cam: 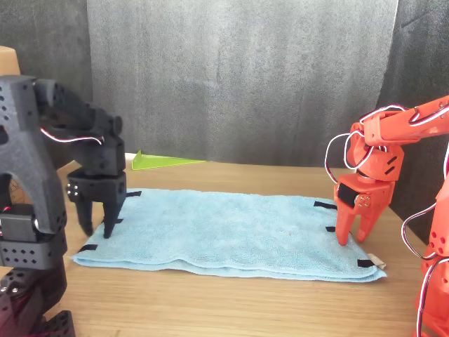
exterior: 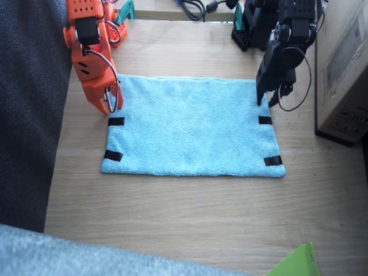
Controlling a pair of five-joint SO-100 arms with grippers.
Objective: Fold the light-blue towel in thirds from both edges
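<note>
One light-blue towel [exterior: 190, 126] lies flat on the wooden table [exterior: 190, 213], spread between two arms. Its short edges carry black tape strips [exterior: 115, 121]; the fixed view shows two on each side, four in all, with the arms covering the far corners. In the front view a small white tag [cam: 377, 261] sticks out at the towel's near corner.

The orange right gripper [exterior: 111, 103] points down over one short edge [exterior: 108, 138], fingers a little apart, tips at the cloth – holding nothing. The black left gripper [exterior: 266, 99] hangs over the opposite short edge [exterior: 275, 138], its two fingers also narrowly parted and bare; whether its tips touch the towel cannot be told.

One cardboard box [exterior: 345, 69] stands beside the left arm, and one green sheet [exterior: 296, 263] shows at the table's near edge.
</note>
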